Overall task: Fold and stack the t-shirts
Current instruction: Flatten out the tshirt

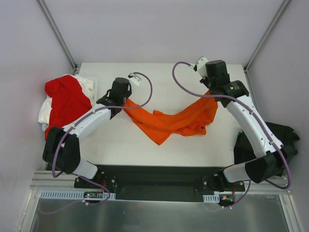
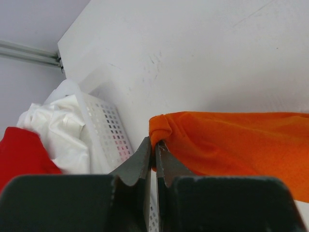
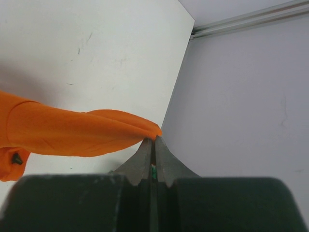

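The bright orange t-shirt hangs in a sagging band between my two grippers above the white table. My left gripper is shut on its left end; in the left wrist view the cloth is pinched at the fingertips of that gripper. My right gripper is shut on its right end; in the right wrist view the cloth runs left from the tips of that gripper. A red t-shirt and a white one lie heaped at the left. A black t-shirt lies at the right edge.
A white perforated basket sits under the red and white heap at the table's far left. Grey walls and metal frame posts stand behind and beside the table. The right gripper is near the table's right rear corner.
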Controlling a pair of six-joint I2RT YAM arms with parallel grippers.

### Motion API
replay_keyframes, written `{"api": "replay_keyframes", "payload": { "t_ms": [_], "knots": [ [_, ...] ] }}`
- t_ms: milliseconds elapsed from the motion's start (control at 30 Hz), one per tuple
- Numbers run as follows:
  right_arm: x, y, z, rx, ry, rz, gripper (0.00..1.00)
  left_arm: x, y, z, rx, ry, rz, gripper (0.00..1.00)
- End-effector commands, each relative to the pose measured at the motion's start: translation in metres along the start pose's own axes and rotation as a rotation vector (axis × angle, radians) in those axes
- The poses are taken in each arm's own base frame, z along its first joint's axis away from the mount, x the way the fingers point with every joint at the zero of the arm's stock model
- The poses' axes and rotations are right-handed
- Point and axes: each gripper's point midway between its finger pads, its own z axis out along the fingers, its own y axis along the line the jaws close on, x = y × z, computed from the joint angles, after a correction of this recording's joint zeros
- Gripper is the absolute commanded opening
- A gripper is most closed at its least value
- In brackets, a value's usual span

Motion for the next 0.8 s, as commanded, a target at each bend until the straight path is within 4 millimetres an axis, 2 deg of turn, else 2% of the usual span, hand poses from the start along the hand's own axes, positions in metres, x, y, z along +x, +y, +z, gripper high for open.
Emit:
{"api": "replay_keyframes", "payload": {
  "t_ms": [0, 33, 133, 167, 267, 333, 367, 400, 433, 467, 533, 567, 600, 633, 767],
  "knots": [
    [-0.004, -0.025, 0.004, 0.086, 0.000, 0.025, 0.01, -0.013, 0.020, -0.001, -0.100, -0.011, -0.028, 0.06],
    [-0.003, -0.024, 0.006, 0.082, 0.006, 0.023, 0.01, -0.010, 0.018, 0.000, -0.094, -0.006, -0.022, 0.21],
    [-0.001, -0.020, 0.010, 0.071, 0.015, 0.019, 0.01, -0.008, 0.011, -0.001, -0.068, -0.011, -0.023, 0.46],
    [0.000, -0.019, 0.012, 0.069, 0.019, 0.018, 0.01, -0.009, 0.011, -0.004, -0.064, -0.021, -0.028, 0.74],
    [0.002, -0.014, 0.016, 0.055, 0.030, 0.017, 0.01, -0.018, 0.004, -0.013, -0.020, -0.073, -0.036, 0.99],
    [0.001, -0.013, 0.016, 0.050, 0.029, 0.019, 0.01, -0.023, -0.009, -0.024, 0.054, -0.100, -0.027, 0.99],
    [0.002, -0.011, 0.017, 0.044, 0.031, 0.016, 0.01, -0.031, -0.018, -0.038, 0.101, -0.137, -0.020, 0.99],
    [0.002, -0.010, 0.018, 0.041, 0.035, 0.015, 0.01, -0.037, -0.035, -0.048, 0.181, -0.169, -0.020, 0.99],
    [0.004, -0.008, 0.019, 0.035, 0.039, 0.016, 0.01, -0.032, -0.049, -0.058, 0.246, -0.156, 0.000, 0.99],
    [0.006, -0.006, 0.020, 0.031, 0.045, 0.013, 0.01, -0.040, -0.066, -0.079, 0.310, -0.200, 0.025, 0.99],
    [0.008, 0.000, 0.024, 0.020, 0.057, 0.005, 0.01, -0.035, -0.096, -0.099, 0.420, -0.213, 0.054, 0.98],
    [0.009, 0.001, 0.025, 0.018, 0.059, 0.005, 0.01, -0.030, -0.105, -0.112, 0.461, -0.221, 0.071, 0.98],
    [0.010, 0.004, 0.028, 0.012, 0.066, 0.003, 0.01, -0.020, -0.125, -0.120, 0.520, -0.217, 0.110, 0.98],
    [0.011, 0.006, 0.029, 0.005, 0.068, 0.003, 0.01, -0.017, -0.136, -0.129, 0.571, -0.236, 0.125, 0.98],
    [0.016, 0.019, 0.037, -0.025, 0.080, 0.005, 0.01, 0.010, -0.165, -0.131, 0.655, -0.200, 0.216, 0.97]
  ]
}}
